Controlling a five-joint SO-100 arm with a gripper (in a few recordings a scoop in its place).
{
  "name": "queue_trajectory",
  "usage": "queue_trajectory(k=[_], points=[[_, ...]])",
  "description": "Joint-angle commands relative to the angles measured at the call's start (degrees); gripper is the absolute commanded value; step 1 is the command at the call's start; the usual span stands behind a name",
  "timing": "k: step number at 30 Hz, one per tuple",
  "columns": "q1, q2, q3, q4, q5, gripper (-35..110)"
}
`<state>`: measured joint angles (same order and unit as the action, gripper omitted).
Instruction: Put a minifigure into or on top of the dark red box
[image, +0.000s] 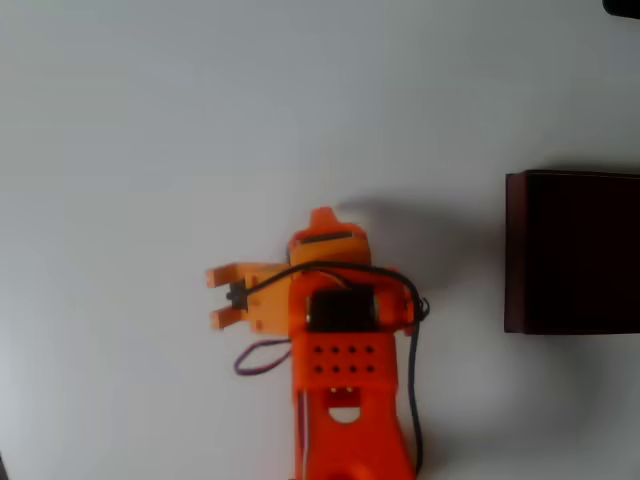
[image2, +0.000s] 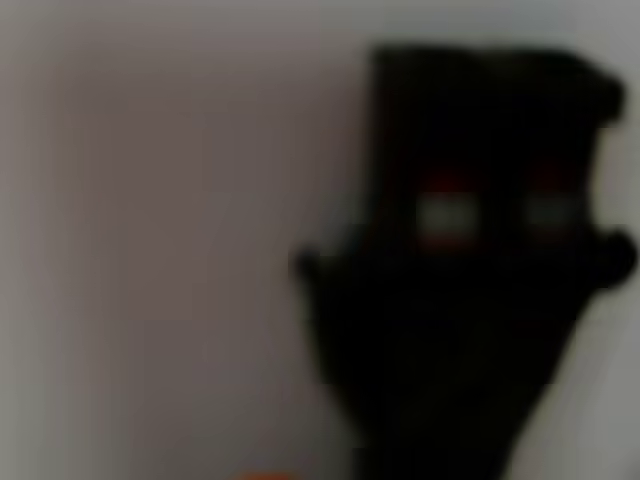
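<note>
Overhead, orange arm (image: 340, 340) reaching over white table (image: 150, 120), gripper (image: 322, 215) pointing down, opening impossible to judge. Wrist view showing blurred dark minifigure (image2: 470, 260) filling much of frame's right half close-up. Dark red box (image: 570, 250) sitting well apart at right edge.

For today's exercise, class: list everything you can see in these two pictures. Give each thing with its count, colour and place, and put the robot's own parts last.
dark red box: one, maroon walls with a near-black inside, at the right edge of the overhead view, cut off by the frame.
minifigure: one, a dark blurred shape with two pale marks edged in red, very close to the lens, right of centre in the wrist view.
table: one, white, under everything.
cable: one, black, running along the arm's right side in the overhead view.
arm: one, orange, rising from the bottom edge of the overhead view.
gripper: one, orange, pointing up-frame; its opening cannot be judged.
</note>
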<state>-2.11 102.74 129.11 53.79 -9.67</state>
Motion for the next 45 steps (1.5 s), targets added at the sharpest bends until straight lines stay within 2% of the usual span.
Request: queue_trajectory(k=[1,6,13,37,41,45], points=[[-0.26,-2.99,-4.83,3.69,-0.62,29],[-0.79,-3.52,-5.01,3.96,-1.49,28],[0.00,-3.87,-4.92,4.31,-1.23,18],[0.70,-4.75,-5.54,4.22,-0.62,1],[2.90,-2.55,-12.66,11.51,0.70,0],[10.28,8.26,-17.05,17.49,1.85,0]])
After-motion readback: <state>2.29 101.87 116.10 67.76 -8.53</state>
